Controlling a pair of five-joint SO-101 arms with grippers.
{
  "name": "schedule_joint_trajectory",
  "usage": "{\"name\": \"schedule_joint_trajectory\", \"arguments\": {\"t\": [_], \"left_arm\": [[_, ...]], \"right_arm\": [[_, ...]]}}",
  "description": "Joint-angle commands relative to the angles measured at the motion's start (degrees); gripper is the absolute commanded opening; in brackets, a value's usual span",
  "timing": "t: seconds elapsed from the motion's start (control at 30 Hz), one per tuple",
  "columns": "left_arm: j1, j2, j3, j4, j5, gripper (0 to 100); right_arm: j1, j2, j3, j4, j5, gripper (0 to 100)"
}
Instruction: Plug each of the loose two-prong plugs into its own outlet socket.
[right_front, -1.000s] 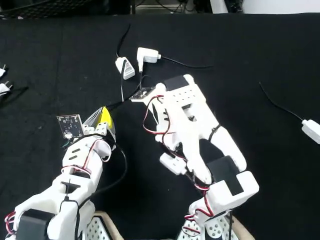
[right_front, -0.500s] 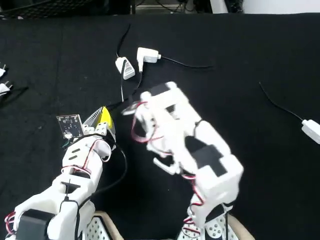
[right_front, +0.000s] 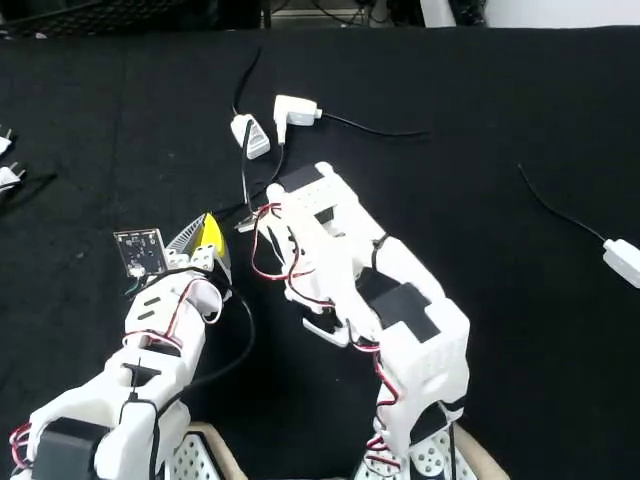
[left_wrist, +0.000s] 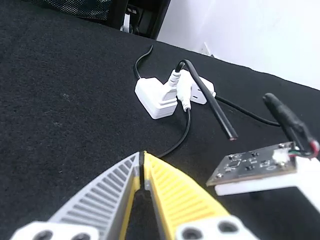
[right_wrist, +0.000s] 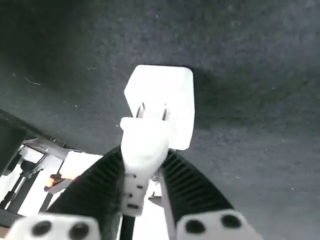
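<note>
My right gripper (right_wrist: 144, 153) is shut on a white two-prong plug (right_wrist: 145, 137). Its prongs point at a white outlet block (right_wrist: 167, 95) on the black cloth and stand at or just above its face. In the high view that block (right_front: 333, 330) peeks out from under the folded right arm. My left gripper (left_wrist: 142, 161) is shut with nothing in it, low over the cloth (right_front: 207, 236). Farther out lie two white outlet blocks (left_wrist: 156, 98) (left_wrist: 201, 90) with black cables, also seen from above (right_front: 250, 135) (right_front: 295, 109). Another white outlet block lies at the far right.
Two small white plugs (right_front: 6, 160) lie at the table's left edge. A black cable (right_front: 245, 190) runs from the outlet blocks toward the left arm. The right arm's bare camera board (left_wrist: 252, 165) hangs close to my left gripper. A thin cable (right_front: 560, 210) crosses the right side.
The right arm has swung to the left and folded lower over the table, its wrist now nearer the left gripper. The left arm has not moved.
</note>
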Motion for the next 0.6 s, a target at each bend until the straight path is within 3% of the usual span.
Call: {"name": "schedule_joint_trajectory", "arguments": {"t": [0.0, 0.13, 0.57], "left_arm": [[0.2, -0.3, 0.8, 0.2, -0.1, 3], [0.2, -0.3, 0.8, 0.2, -0.1, 3], [0.2, -0.3, 0.8, 0.2, -0.1, 3]], "right_arm": [[-1.1, -1.5, -1.8, 1.3, -0.4, 17.2], [-1.1, -5.2, -0.3, 1.3, -0.3, 24.4], [-1.1, -19.1, 3.7, -1.0, -3.3, 22.3]]}}
